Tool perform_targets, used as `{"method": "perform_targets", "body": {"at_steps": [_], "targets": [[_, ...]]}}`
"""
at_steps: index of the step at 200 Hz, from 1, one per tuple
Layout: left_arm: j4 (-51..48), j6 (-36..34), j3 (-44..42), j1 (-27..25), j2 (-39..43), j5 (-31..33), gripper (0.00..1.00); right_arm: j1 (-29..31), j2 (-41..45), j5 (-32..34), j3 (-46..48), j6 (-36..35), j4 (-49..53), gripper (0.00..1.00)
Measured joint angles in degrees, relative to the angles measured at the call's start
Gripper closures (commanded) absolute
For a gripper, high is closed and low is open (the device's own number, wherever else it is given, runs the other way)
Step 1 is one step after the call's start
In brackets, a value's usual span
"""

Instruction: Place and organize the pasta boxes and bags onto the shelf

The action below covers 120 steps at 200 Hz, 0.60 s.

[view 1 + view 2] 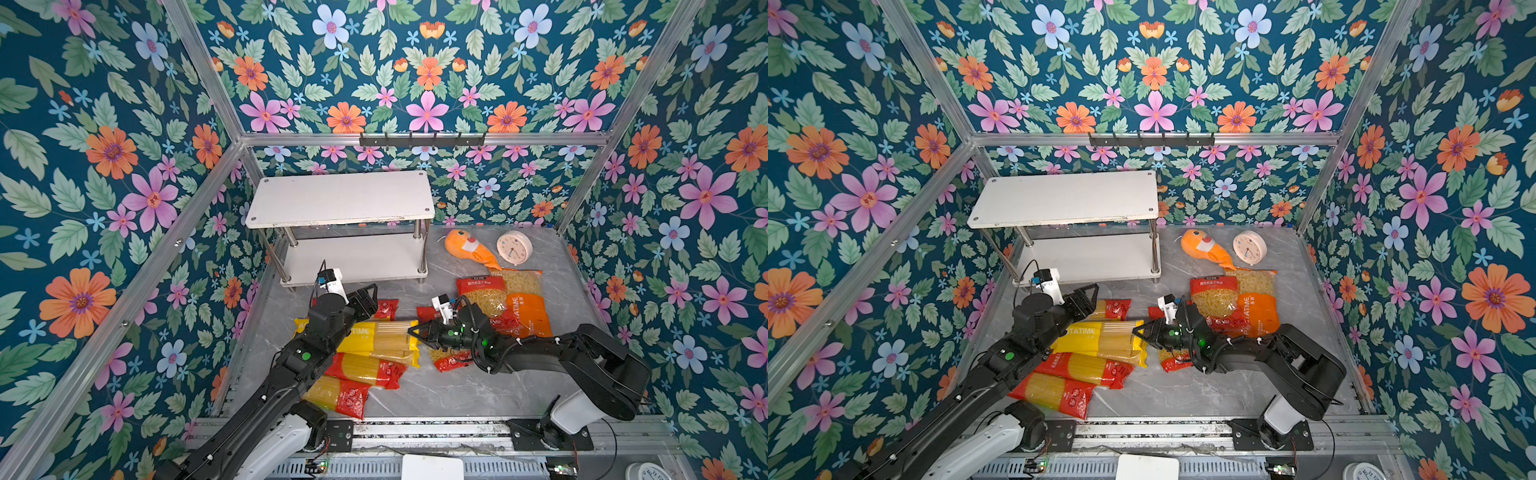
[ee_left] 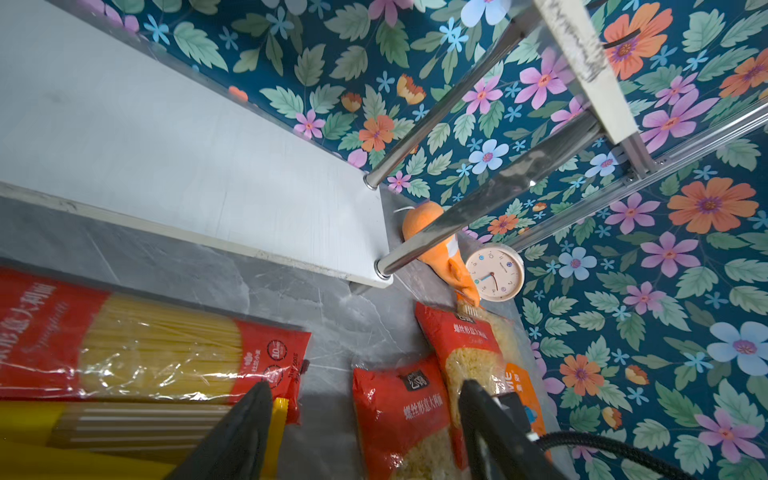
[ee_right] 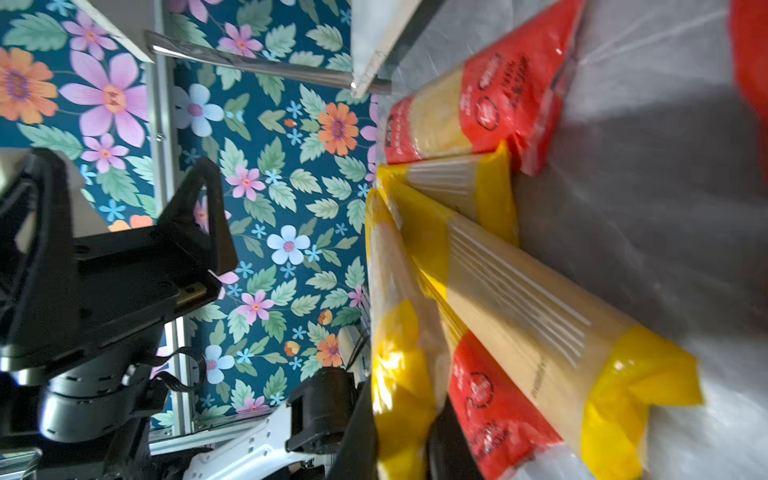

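Yellow spaghetti pack [image 1: 374, 338], printed PASTATIME, has its right end held up over other pasta packs, near side of the shelf [image 1: 340, 199]. Right gripper [image 1: 413, 332] pinches its right end. Left gripper [image 1: 371, 299] jaws wide, holding nothing, beside a red spaghetti pack [image 1: 384, 308]. Orange bag [image 1: 525, 316] at right, same PASTATIME print.

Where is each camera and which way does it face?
Both top views: high in front, looking down at shelf, pasta packs, left arm, right arm.
Left wrist: on left arm, past open left gripper toward shelf and clock.
Right wrist: on right arm, along yellow spaghetti pack in right gripper.
Shared: both wrist views show shelf-side red spaghetti pack.
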<state>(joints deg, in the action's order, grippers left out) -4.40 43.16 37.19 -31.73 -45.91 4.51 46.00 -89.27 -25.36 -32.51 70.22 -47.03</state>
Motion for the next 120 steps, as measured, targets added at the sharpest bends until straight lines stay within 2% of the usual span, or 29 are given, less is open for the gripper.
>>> {"method": "perform_targets", "body": {"at_steps": [35,62,101,120], "targets": [[-1.9,0.0,1.6,1.6,2.6,0.1,0.12,-0.2,4.4,5.3,-1.2,0.0,-0.7,1.00],[0.6,2.6,-1.8,2.4,5.1,-0.4,0.08,-0.4,7.4,11.6,-0.5,0.0,-1.3,1.00],[10.2,10.2,-11.0,2.5,8.5,-3.5,0.05,0.9,6.4,24.7,0.0,0.0,-8.0,1.00],[17.7,14.1,-15.2,2.5,8.0,-5.6,0.05,2.8,4.5,28.9,-1.9,-0.3,-11.1,1.00]]}}
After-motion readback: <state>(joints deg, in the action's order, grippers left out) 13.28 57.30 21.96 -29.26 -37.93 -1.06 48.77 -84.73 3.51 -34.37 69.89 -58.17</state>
